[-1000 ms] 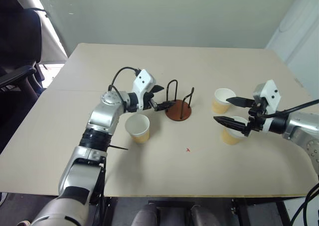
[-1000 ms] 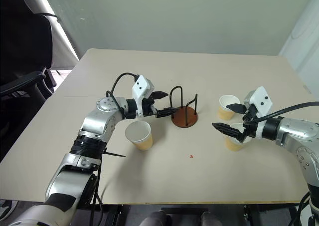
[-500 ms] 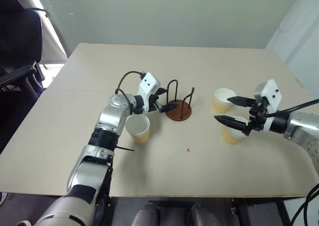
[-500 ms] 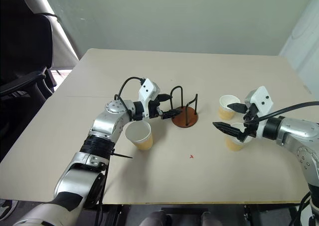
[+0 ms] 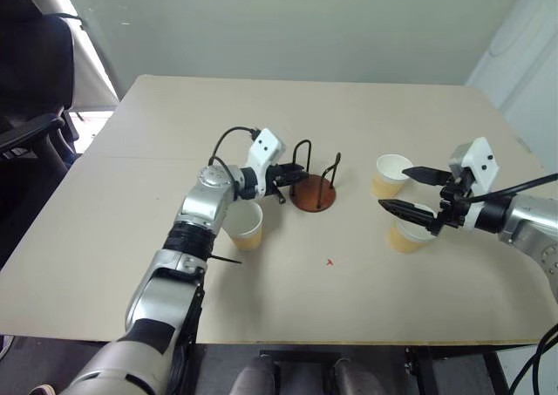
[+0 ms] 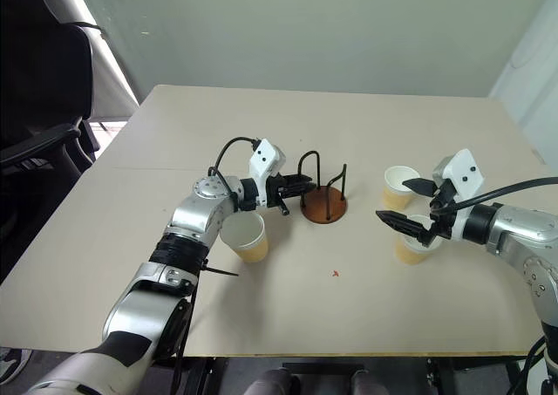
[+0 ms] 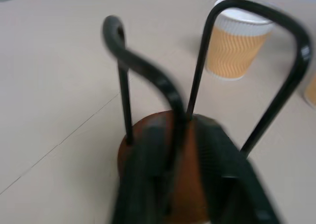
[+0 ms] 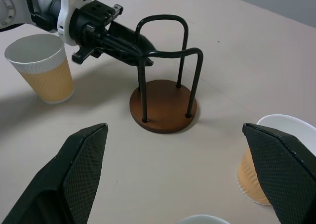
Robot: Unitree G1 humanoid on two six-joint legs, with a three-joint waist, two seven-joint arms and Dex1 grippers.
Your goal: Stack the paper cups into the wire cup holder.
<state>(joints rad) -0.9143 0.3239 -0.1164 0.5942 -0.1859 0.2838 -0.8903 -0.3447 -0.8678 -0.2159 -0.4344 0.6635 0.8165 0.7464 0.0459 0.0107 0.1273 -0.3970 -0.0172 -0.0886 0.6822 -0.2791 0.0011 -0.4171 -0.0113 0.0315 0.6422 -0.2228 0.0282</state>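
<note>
Left eye view, centre of frame: finds the cup holder (image 5: 312,191) upright on the bench (image 5: 261,308), brown disc flat, black wire loops pointing straight up, nothing stacked in it yet. Catches the left end effector (image 5: 295,179) reaching in from the frame's left, closed narrow and, going by the left wrist view, pinched on the nearer wire loop. Looks like a steadying grip rather than a carry. Spots the left cup (image 5: 243,224) just below that arm, lower left of the holder, mouth up, untouched.

Over to the right side of the frame now. Shows the right end effector (image 5: 394,189) spread wide, holding nothing, its lower finger just over the near cup (image 5: 404,236). Puts the far cup (image 5: 390,174) just beyond, close to the upper finger. Has both cups upright, long axis vertical, wide end on top.

Turns, most likely, on this: holder lying left of the two right-hand cups in the frame, well apart, bare bench between. Puts the right arm far nearer those cups, the left arm nearer the holder and the third cup. Calls, by this reading, for a grip on the near cup, a carry leftward, then a straight drop between the loops.

Reads no brand, label or lettering anywhere: only a wavy ribbed pattern on the cup walls and a small red mark (image 5: 329,261) on the bench below the holder.
</note>
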